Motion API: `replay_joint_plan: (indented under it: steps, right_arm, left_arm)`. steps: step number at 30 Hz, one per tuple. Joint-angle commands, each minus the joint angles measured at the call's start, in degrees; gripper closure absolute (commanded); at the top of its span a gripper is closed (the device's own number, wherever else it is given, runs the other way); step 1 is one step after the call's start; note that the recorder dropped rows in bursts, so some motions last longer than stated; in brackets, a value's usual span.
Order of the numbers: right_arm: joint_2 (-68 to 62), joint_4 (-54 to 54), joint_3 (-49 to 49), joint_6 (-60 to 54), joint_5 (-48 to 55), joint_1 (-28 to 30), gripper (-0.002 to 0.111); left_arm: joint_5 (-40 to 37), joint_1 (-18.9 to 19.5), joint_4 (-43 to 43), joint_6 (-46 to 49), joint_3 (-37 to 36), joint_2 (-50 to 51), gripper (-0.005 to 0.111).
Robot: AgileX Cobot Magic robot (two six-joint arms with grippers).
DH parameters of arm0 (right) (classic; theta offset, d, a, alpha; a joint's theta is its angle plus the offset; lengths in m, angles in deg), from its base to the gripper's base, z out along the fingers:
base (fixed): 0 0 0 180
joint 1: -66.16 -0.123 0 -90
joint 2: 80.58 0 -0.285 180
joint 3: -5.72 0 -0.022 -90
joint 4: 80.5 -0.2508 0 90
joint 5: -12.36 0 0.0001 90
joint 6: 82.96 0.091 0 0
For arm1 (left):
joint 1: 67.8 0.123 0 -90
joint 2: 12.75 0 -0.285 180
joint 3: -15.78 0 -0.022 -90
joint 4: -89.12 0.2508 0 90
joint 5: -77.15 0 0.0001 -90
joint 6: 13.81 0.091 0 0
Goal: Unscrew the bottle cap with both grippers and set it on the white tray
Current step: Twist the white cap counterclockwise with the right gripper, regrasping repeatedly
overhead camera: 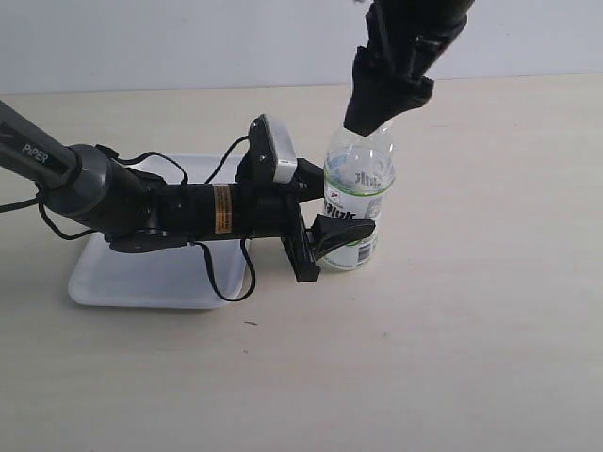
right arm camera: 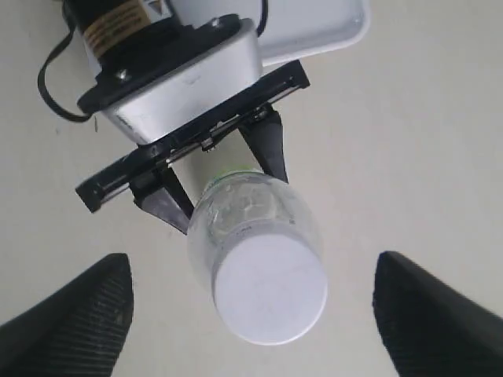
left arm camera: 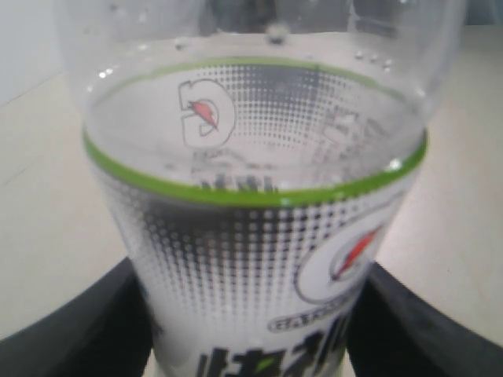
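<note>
The table (overhead camera: 471, 358) is viewed obliquely from above at mid range by the exterior camera, the bottle (left arm camera: 259, 259) is framed side-on very close by the left wrist camera and looked down on, bottle cap (right arm camera: 269, 288) nearest, by the right, the bottle being shared by all.

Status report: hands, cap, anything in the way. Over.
Left hand clamped on bottle. Right hand open, astride cap, not touching. Cap on bottle. Left arm overhangs white tray.
</note>
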Motion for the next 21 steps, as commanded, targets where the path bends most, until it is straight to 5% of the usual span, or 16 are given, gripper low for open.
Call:
replay_joint_plan:
  steps: [1, 9, 21]
  right_arm:
    - [0.5, -0.5, -0.1, 16.1, -0.3, -0.1, 0.029]
    - [0.5, -0.6, -0.1, 32.2, -0.3, -0.1, 0.029]
    - [0.4, 0.0, -0.1, 36.1, -0.3, -0.1, 0.031]
  left_arm:
    - [-2.6, 0.0, 0.9, 0.0, -0.4, -0.3, 0.107]
    - [-2.6, 0.0, 0.9, 0.0, -0.4, -0.3, 0.107]
    - [-2.6, 0.0, 0.9, 0.0, -0.4, -0.3, 0.107]
